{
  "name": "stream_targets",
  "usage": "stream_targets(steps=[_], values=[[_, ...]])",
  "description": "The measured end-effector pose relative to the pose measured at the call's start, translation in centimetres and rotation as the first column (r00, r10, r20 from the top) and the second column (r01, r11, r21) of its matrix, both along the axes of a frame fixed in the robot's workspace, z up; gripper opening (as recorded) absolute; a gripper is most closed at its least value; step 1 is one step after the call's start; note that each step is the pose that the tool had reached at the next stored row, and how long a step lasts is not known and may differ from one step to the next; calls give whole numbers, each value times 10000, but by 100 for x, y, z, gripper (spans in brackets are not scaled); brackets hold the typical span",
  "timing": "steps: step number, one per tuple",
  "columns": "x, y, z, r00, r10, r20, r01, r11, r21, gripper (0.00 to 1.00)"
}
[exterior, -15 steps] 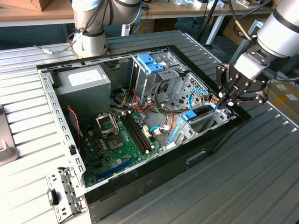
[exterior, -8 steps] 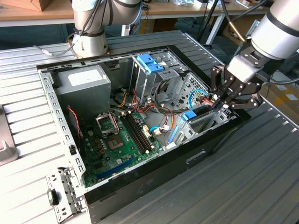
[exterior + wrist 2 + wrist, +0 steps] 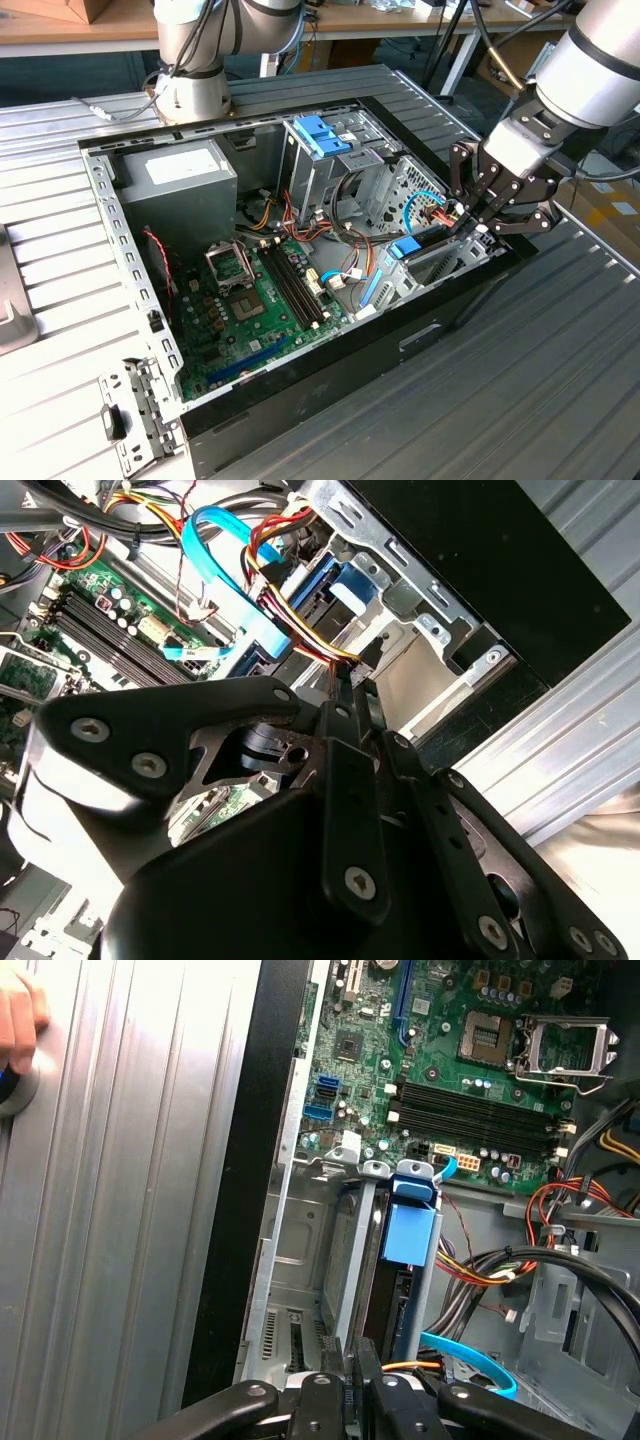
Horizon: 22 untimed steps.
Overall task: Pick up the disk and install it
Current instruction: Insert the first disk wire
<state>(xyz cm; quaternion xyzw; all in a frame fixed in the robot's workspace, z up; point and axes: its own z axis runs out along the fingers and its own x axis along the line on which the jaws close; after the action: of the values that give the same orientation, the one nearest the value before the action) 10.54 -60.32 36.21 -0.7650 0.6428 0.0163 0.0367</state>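
Seating the disk [image 3: 425, 248] looks to me like the step in hand. In the exterior view I see my hand [image 3: 478, 212] at the case [image 3: 300, 400] edge nearest the exterior view's right, down over the drive bay, where a blue rail end shows just below it. The power-supply box [image 3: 180, 180] sits far off at the other end, and the motherboard [image 3: 270, 300] lies between. The bench [image 3: 520, 380] is ribbed metal.

In the second wrist view the fingers [image 3: 345, 780] stand together, pressed on something thin at their tips beside the red, yellow and black wires [image 3: 290, 630]; I judge it the disk's edge, though the contact itself is hidden. A blue ribbon cable [image 3: 225, 570] curls close by.

In the first wrist view the disk [image 3: 385, 1290] stands on edge in the bay slot, its blue rail tab [image 3: 410, 1235] uppermost. A person's hand [image 3: 20, 1015] rests on the bench, well apart.

Next, I reckon, calls for letting go of the disk, keeping clear of the wires.

I can read no brand or label; the supply's sticker is too small.
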Motion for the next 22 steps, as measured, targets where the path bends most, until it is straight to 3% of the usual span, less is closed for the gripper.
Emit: stream_targets(steps=[3,4,8,12,17,22], values=[[0,0,0,10000,0,-1,0,10000,0,24],[0,0,0,10000,-1,-2,1,10000,0,30],[0,0,0,10000,21,-3,-21,10000,-1,30],[15,0,0,9993,381,-1,-381,9993,32,30],[69,0,59,9986,536,4,-536,9984,167,30],[215,0,59,9980,631,-94,-629,9978,186,30]])
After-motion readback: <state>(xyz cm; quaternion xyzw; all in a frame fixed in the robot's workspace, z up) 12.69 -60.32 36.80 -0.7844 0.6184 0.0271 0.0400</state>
